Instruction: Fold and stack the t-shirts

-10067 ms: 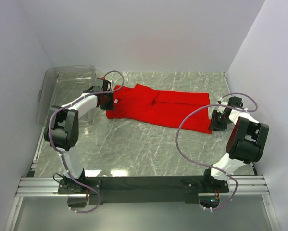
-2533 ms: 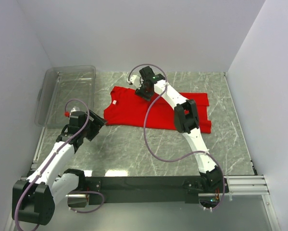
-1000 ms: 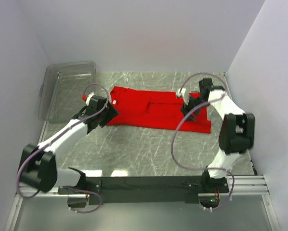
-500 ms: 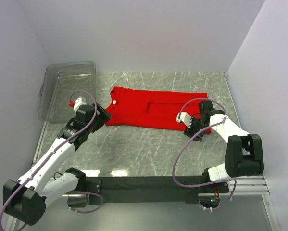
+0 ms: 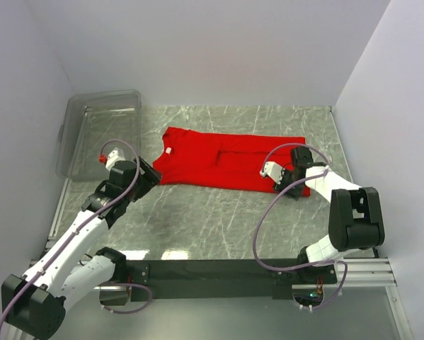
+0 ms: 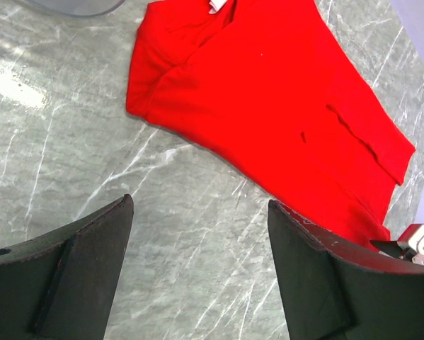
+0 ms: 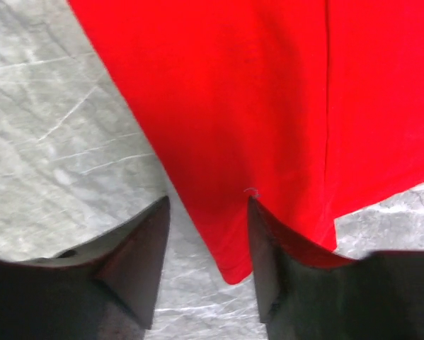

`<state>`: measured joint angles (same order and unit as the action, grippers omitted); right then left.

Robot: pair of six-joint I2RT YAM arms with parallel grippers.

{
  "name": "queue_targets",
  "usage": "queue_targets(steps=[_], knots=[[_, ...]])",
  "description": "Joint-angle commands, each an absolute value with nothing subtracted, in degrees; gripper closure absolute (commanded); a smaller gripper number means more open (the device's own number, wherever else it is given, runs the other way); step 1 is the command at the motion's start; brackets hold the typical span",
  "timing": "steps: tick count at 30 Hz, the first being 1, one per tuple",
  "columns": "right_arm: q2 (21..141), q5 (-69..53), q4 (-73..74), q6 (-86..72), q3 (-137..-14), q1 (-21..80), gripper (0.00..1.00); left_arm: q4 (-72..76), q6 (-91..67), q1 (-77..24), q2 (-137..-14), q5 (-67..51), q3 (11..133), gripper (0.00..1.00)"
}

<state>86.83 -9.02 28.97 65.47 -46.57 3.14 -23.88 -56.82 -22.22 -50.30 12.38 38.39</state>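
The red t-shirt point(image 5: 229, 159) lies flat on the marble table, folded into a long band, with its white neck label point(image 5: 166, 150) at the left end. My left gripper point(image 5: 148, 177) hovers open over bare marble just near-left of the collar end; the shirt point(image 6: 268, 99) lies beyond its fingertips point(image 6: 199, 205). My right gripper point(image 5: 286, 183) is low at the shirt's near right corner. In the right wrist view its jaws point(image 7: 207, 205) stand partly open astride that hem corner point(image 7: 229, 265), the right finger point(image 7: 282, 262) resting over the cloth.
A clear plastic bin point(image 5: 98, 134) stands at the far left against the wall. White walls close the table in on the left, back and right. The arms' black base rail point(image 5: 212, 270) runs along the near edge.
My right gripper came back from the shirt's far edge down to its near right corner, and its jaws narrowed. My left gripper drew back off the collar end toward the near left.
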Motion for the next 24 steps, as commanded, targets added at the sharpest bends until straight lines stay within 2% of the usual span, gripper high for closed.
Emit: queue_targets(steps=[1,8,14,16,24], knots=[[88.2,-7.0,25.7,65.9,-45.2,3.7,0.51,-23.4,-57.7,-22.2,-48.7,13.5,37.4,0.18],[88.0,-6.4,25.8,66.4,-43.6,4.0,0.73,-24.3,-56.7,-22.1,-48.4,14.2,38.1,0.18],[84.6,-7.8,28.0,67.3,-41.3,4.2,0.97,-23.0,-57.0,-22.1,-48.3,13.5,37.1,0.18],[82.5,-9.1,30.3,68.0,-40.5,4.6,1.0,-22.4,-57.0,-22.0,-48.3,13.3,36.7,0.18],[71.9,-13.2,43.4,69.5,-35.7,11.9,1.0,-20.8,-55.8,-21.8,-49.0,11.5,36.0,0.18]])
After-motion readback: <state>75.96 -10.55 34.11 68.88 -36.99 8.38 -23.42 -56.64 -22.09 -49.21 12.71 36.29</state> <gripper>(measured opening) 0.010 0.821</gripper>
